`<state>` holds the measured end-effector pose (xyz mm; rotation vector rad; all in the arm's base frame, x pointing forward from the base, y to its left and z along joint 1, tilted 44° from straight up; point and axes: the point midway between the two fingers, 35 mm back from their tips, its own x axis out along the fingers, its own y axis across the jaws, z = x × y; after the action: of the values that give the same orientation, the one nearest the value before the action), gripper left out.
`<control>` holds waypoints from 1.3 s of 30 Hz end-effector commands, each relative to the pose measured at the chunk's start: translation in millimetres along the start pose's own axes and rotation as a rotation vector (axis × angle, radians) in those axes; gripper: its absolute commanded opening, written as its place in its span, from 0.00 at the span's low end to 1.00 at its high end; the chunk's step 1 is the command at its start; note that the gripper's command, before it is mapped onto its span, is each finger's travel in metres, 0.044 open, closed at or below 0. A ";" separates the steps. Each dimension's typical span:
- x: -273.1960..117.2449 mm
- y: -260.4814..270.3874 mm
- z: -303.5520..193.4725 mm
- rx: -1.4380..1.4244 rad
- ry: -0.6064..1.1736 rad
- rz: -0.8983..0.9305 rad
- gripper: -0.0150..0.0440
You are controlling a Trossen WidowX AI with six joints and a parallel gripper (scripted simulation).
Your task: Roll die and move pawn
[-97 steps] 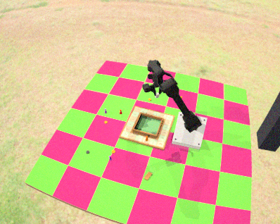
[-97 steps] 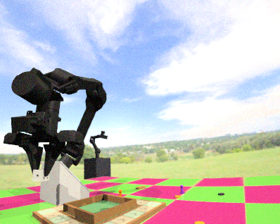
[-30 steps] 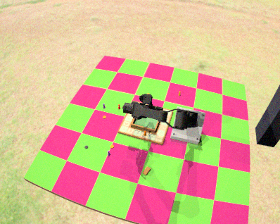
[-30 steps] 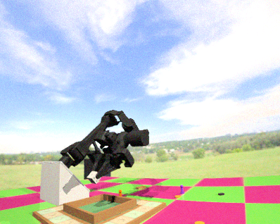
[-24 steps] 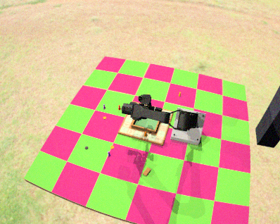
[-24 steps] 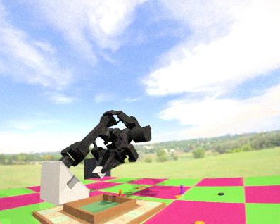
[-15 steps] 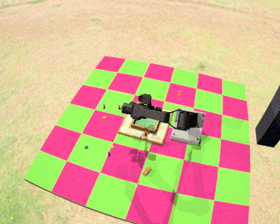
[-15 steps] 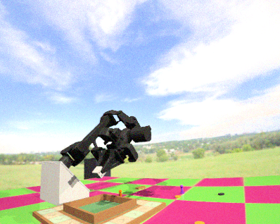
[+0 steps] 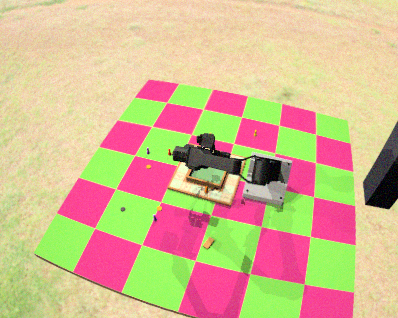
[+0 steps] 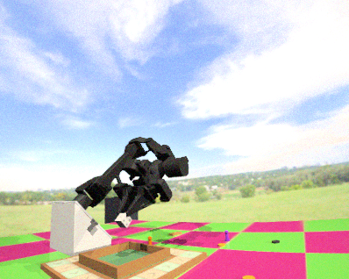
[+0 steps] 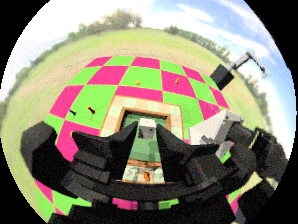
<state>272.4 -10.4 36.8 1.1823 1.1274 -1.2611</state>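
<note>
The white die [image 10: 123, 220] [image 11: 147, 130] is between the fingertips, tilted, high above the tray. My gripper [image 10: 125, 214] [image 11: 147, 124] is open slightly wider than the die; in the top view the arm hides the fingertips. The brown-walled tray [image 9: 194, 180] [image 10: 96, 264] [image 11: 145, 112] has a green floor. It stands in the middle of the cream board [image 9: 175, 185] [image 10: 59, 268] [image 11: 113, 116] with its ring of squares. The orange pawn [image 9: 205, 189] [image 10: 150, 240] [image 11: 146, 176] stands upright on the board's ring. The die's top pips are not readable.
Around the board are purple figures [image 9: 148, 151] [image 9: 155, 218], a red figure [image 9: 169, 152], a yellow figure [image 9: 255, 133], orange discs [image 9: 148, 167] [image 9: 159, 208], a dark disc [image 9: 122, 209] and an orange block [image 9: 208, 243]. A black post [image 9: 389, 160] stands off to the right.
</note>
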 end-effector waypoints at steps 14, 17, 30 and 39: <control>10.3 -6.1 16.0 -0.038 0.470 -0.089 1.00; 19.5 -1.6 13.3 -0.009 0.774 -0.025 1.00; -4.8 -3.1 -22.7 -0.544 0.749 0.214 0.73; -43.5 -17.0 -82.0 -1.323 0.695 0.602 0.59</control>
<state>269.0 47.5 59.2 0.9914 1.6122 0.1578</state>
